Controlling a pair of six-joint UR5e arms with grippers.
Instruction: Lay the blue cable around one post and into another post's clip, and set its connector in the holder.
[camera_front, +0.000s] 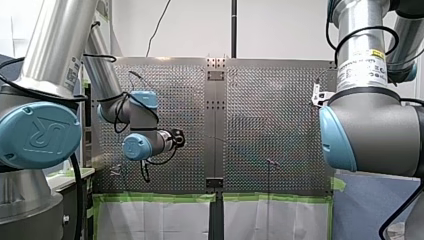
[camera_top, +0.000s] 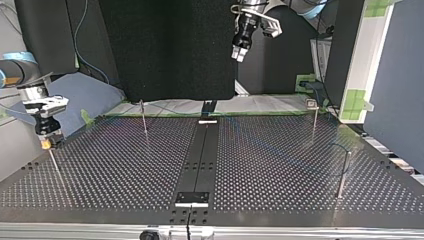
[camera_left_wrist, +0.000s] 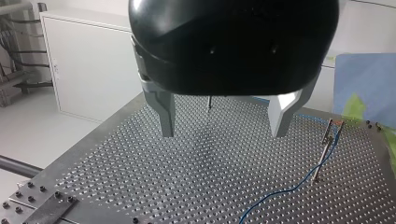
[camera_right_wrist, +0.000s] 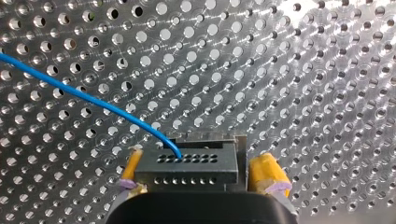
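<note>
Right gripper (camera_right_wrist: 198, 161), yellow pads (camera_right_wrist: 266, 170) clamped on the black connector (camera_right_wrist: 187, 173) of the blue cable (camera_right_wrist: 84, 95), low over the perforated tabletop (camera_right_wrist: 303, 70). Left gripper (camera_left_wrist: 224, 133), fingers (camera_left_wrist: 166, 112) apart, hangs high; the cable passes a clip post (camera_left_wrist: 324, 151).

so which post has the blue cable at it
The nearer post off to the side of my left gripper: the blue cable climbs along it. The far post between its fingers shows none.

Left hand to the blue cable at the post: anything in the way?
Nothing visible. My left hand hangs open above the perforated table; the blue cable runs across it to the post, ahead of and beside the fingers.
</note>
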